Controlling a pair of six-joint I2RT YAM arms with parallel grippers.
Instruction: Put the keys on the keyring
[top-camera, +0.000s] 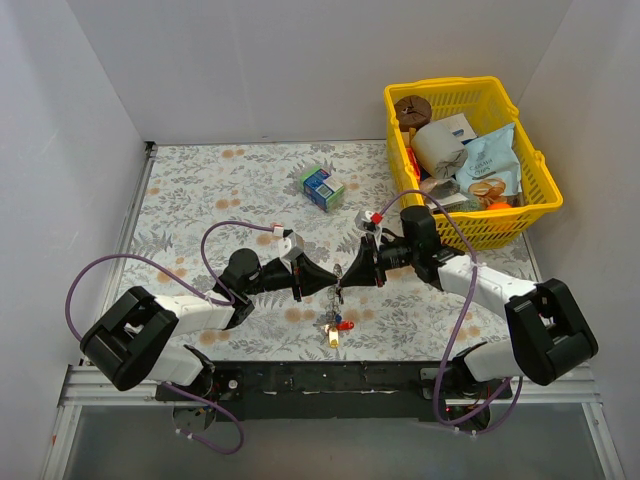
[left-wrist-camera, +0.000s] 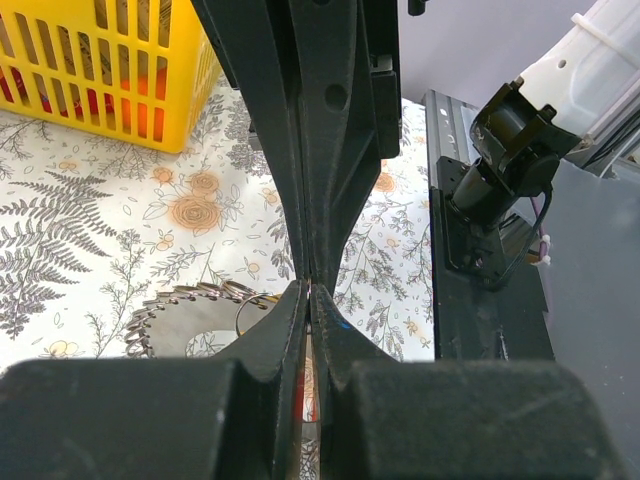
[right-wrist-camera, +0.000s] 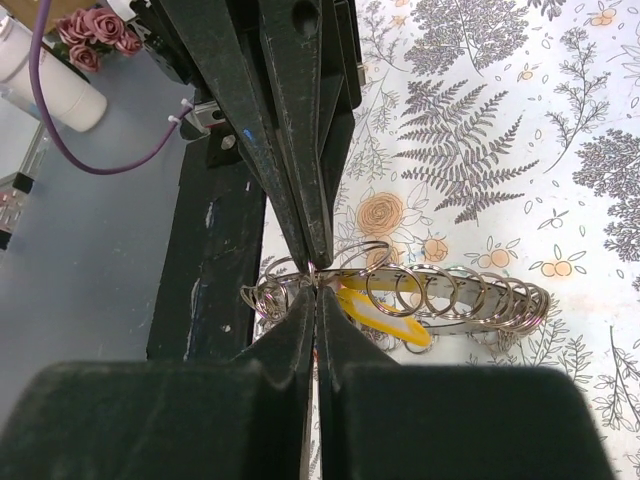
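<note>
My left gripper (top-camera: 331, 283) and right gripper (top-camera: 346, 279) meet tip to tip above the table's near middle. Both are shut on the rim of the keyring, held off the table. The keyring is a flat grey band lined with many small wire rings (right-wrist-camera: 470, 295). Its ridged edge shows in the left wrist view (left-wrist-camera: 185, 315). The left gripper (left-wrist-camera: 309, 292) and right gripper (right-wrist-camera: 315, 292) each see the other's fingers coming down from the top. The keys (top-camera: 333, 326) hang below the grippers, red and yellow heads showing. A yellow key head (right-wrist-camera: 385, 310) lies by the band.
A yellow basket (top-camera: 540, 180) full of items, with a brown disc (top-camera: 411, 107), stands at the back right. A blue-green carton (top-camera: 322, 187) sits behind the grippers. The black mounting rail (top-camera: 330, 378) runs along the near edge.
</note>
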